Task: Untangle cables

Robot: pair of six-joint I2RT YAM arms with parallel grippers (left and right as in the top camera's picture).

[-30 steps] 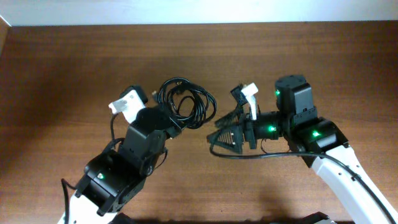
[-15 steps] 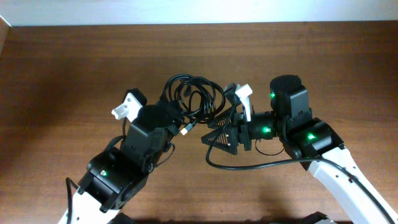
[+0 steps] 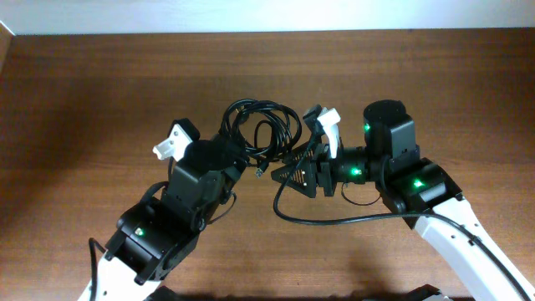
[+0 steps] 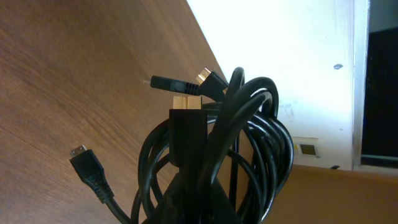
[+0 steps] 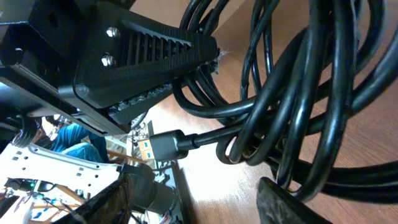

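Wooden surface [image 3: 84, 100] | cables [image 3: 259, 134]: one tangled coil, nothing separated | left jaws [image 4: 186, 134] clamp its loops | right jaws [image 3: 294, 171] alongside coil, state unclear

Overhead view: the fingertips of the left gripper [image 3: 236, 157] are masked by the black cable bundle [image 3: 261, 134], so jaw contact cannot be confirmed there. The right gripper [image 3: 288, 170] meets the same bundle, but its finger gap is too dark to resolve.

Left wrist view: the coils [image 4: 249, 155] run off the lower edge; a gold-tipped cable plug is seen among the loops, and the background past the table [image 4: 74, 74] is overexposed.

Right wrist view: the cable loops [image 5: 298, 87] are cropped at the top and right edges. The ribbed finger [image 5: 155, 53] is cut at the left, and the lower finger [image 5: 292, 202] at the bottom edge.
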